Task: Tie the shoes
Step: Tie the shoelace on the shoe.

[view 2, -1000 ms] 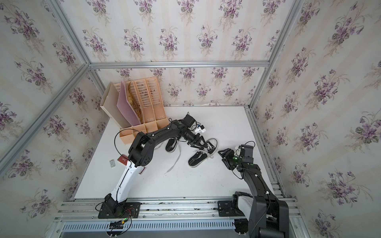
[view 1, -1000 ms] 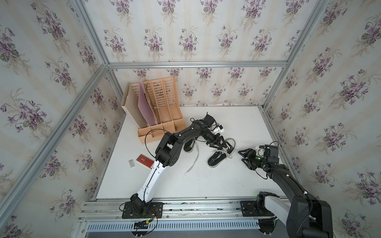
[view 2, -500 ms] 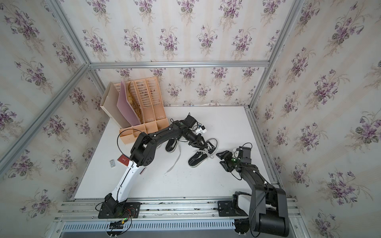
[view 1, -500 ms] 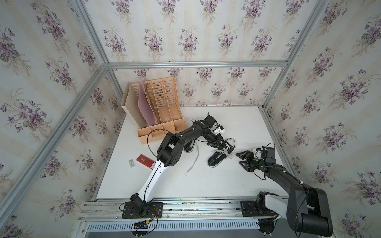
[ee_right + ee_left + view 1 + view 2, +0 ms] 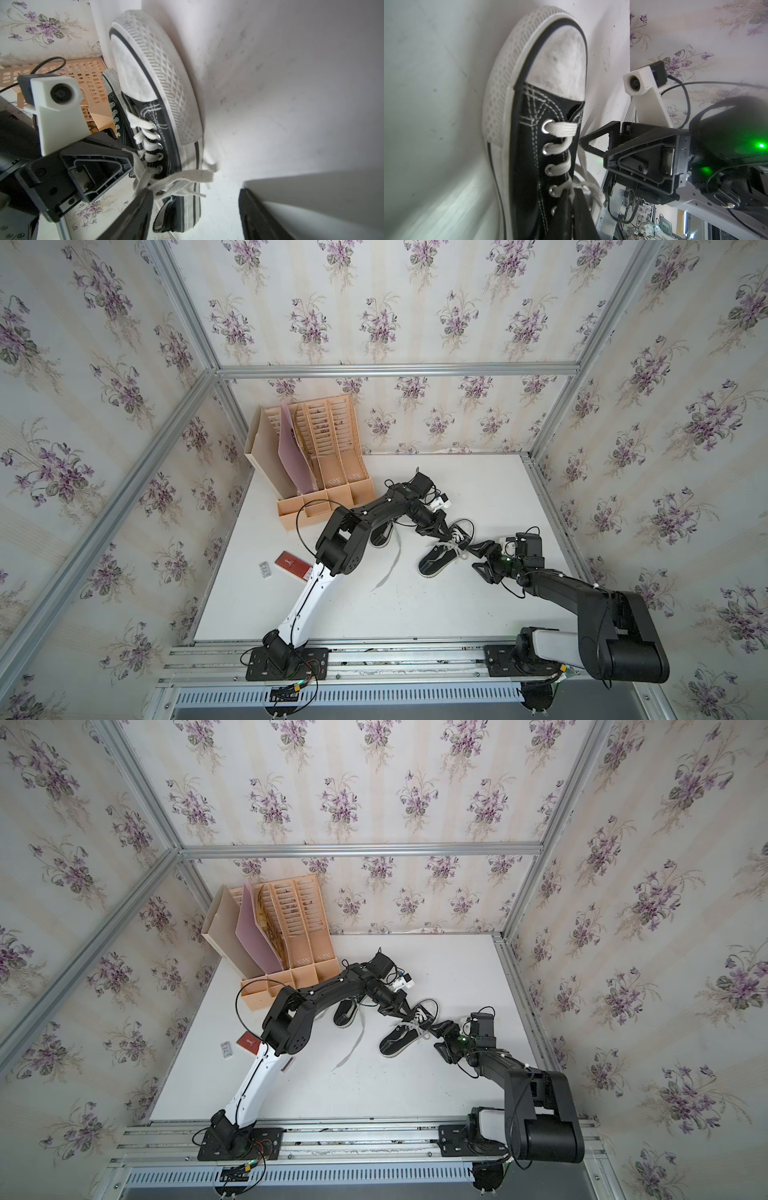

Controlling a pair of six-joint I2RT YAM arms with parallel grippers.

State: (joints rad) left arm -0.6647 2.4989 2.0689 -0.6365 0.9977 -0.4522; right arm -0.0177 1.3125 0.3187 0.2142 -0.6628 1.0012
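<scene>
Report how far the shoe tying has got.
Done: nothing; neither shoe shows a bow. In hand: the left gripper is shut on the lace of the near shoe, the right gripper open beside it. Left: knot this shoe, then the far shoe, whose long lace trails loose on the table.

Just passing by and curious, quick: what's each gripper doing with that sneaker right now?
Left gripper: closed, pinching the white lace of the black sneaker.
Right gripper: open, holding nothing.

Lab test cell: aluminium frame (image 5: pixel 395 371), floral wallpaper panels (image 5: pixel 374 302), white tabletop (image 5: pixel 415 605).
</scene>
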